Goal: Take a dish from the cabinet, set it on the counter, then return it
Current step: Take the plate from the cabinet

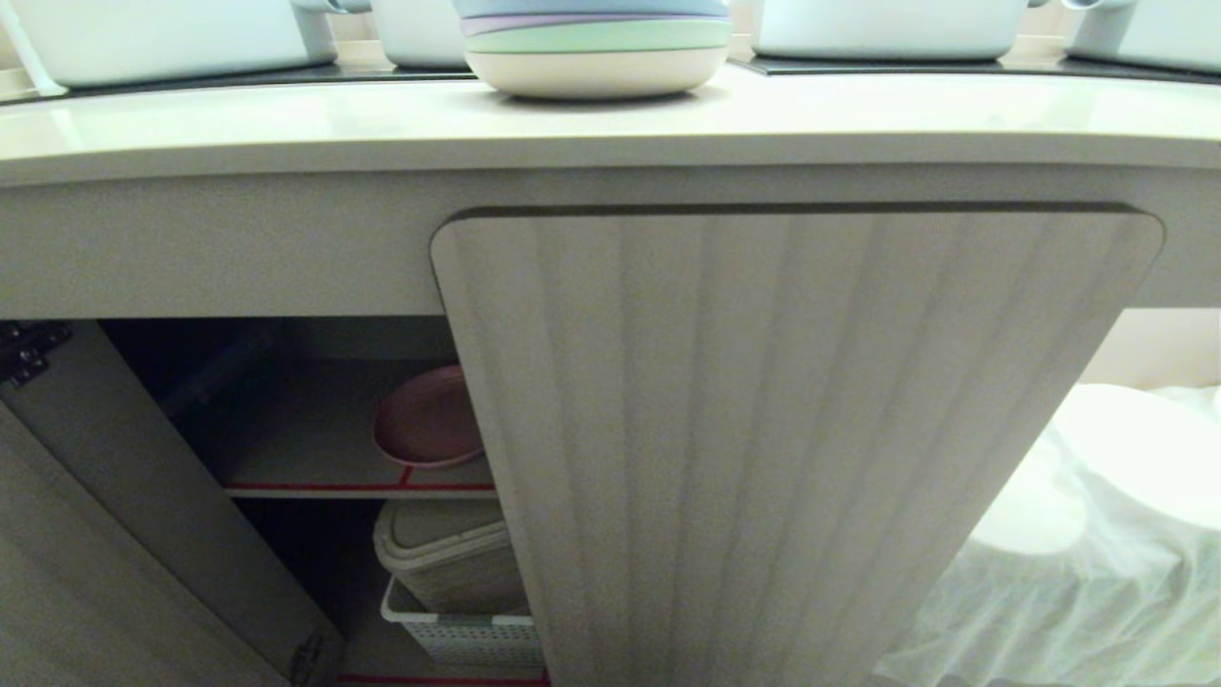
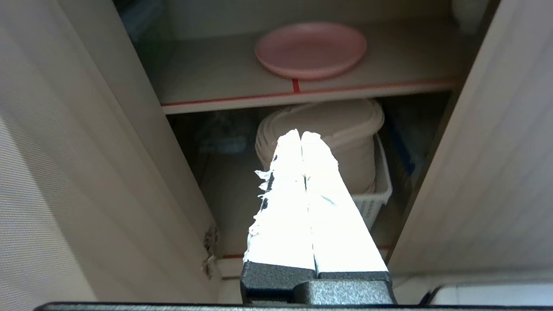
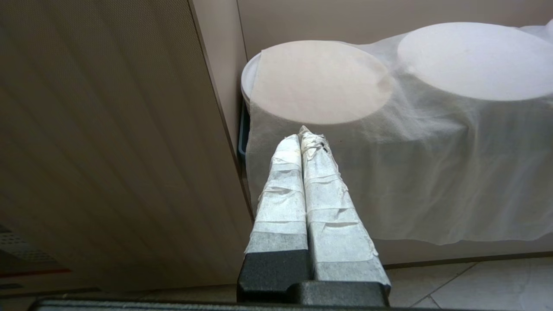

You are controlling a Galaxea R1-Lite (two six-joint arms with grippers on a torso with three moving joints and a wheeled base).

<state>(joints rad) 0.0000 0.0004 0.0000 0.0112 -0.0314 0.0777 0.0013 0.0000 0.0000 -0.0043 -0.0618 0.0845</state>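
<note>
The desk (image 1: 286, 124) runs across the top of the head view, with a plate stack (image 1: 596, 48) at top centre on it and pots (image 1: 162, 38) to either side, behind the stack. Below the desk is the cabinet (image 1: 792, 429): one door fills the centre and right, the other stands swung out at lower left. In the gap between them the dish (image 1: 426, 420) lies on the shelf (image 1: 315, 448), near its front edge. Under the shelf a lidded tub (image 1: 448, 553) sits in a basket (image 1: 467, 634) (both partly hidden by the centre door). At lower right, beside the cabinet, discs (image 1: 1145, 458) lie under a cloth (image 1: 1049, 611).
</note>
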